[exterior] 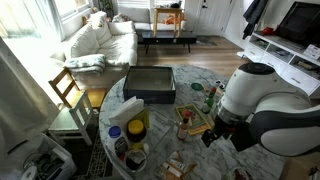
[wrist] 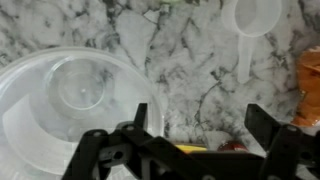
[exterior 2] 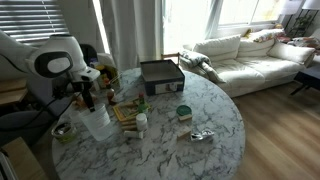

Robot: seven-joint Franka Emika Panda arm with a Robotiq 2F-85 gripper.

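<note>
Jaws spread wide, released, gripping nothing. Gripper (wrist: 197, 116) hovers above marble table (wrist: 200, 60), between clear plastic bowl (wrist: 70, 95) and orange object (wrist: 311, 88); white scoop (wrist: 257, 15) beyond.

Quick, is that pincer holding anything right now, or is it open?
Pincer: open, holding nothing; bare marble table shows in the gap.

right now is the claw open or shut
open: in the wrist view the claw has its two fingers standing wide apart, with only the marble table showing between them and nothing held
</note>
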